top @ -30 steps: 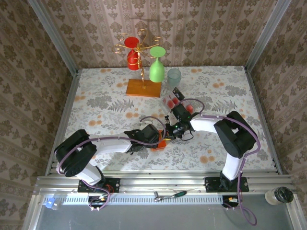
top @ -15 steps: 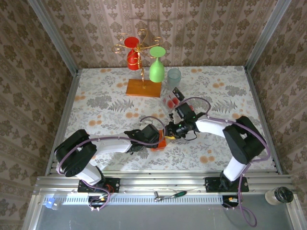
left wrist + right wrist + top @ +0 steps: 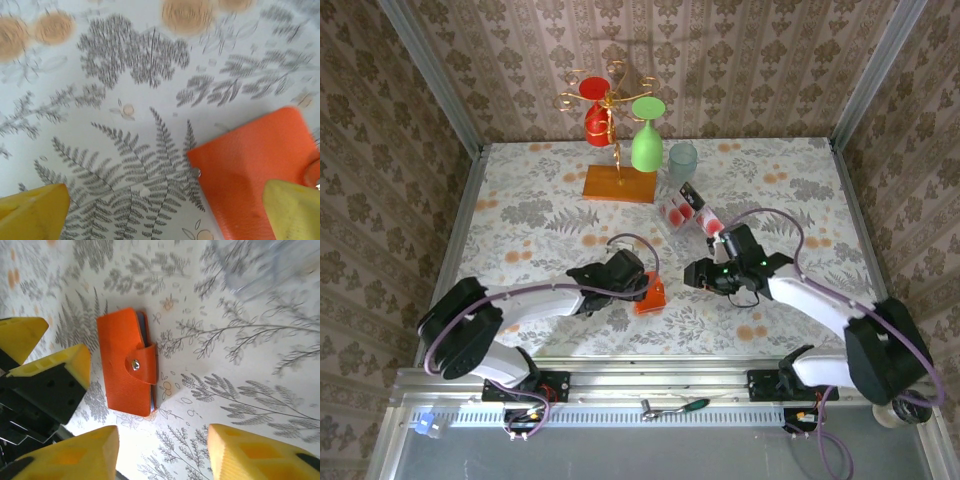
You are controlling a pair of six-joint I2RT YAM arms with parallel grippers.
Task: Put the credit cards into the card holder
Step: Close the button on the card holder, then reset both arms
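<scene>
- The table [image 3: 520, 200], under a floral cloth, is filling the middle of the top view.
- The left gripper [image 3: 642, 284] is reaching in from the lower left. Its yellow fingers [image 3: 31, 208] are standing wide apart, one of them overlapping the near corner of the card holder [image 3: 250, 172].
- The right gripper [image 3: 692, 274] is hanging just right of the holder with its fingers [image 3: 252, 455] parted and nothing between them.
- A gold rack on an orange wooden base [image 3: 619, 184] is standing at upper centre, well apart from the holder, carrying a red glass [image 3: 596, 118] and a green glass [image 3: 646, 140].
- A clear tumbler [image 3: 681, 160] is standing just right of the base.
- The card holder [image 3: 649, 294] is lying flat at centre, snapped shut, between the two grippers.
- The credit cards [image 3: 682, 209] are standing in a clear plastic stand below the tumbler, up and right of the holder, apart from it.
</scene>
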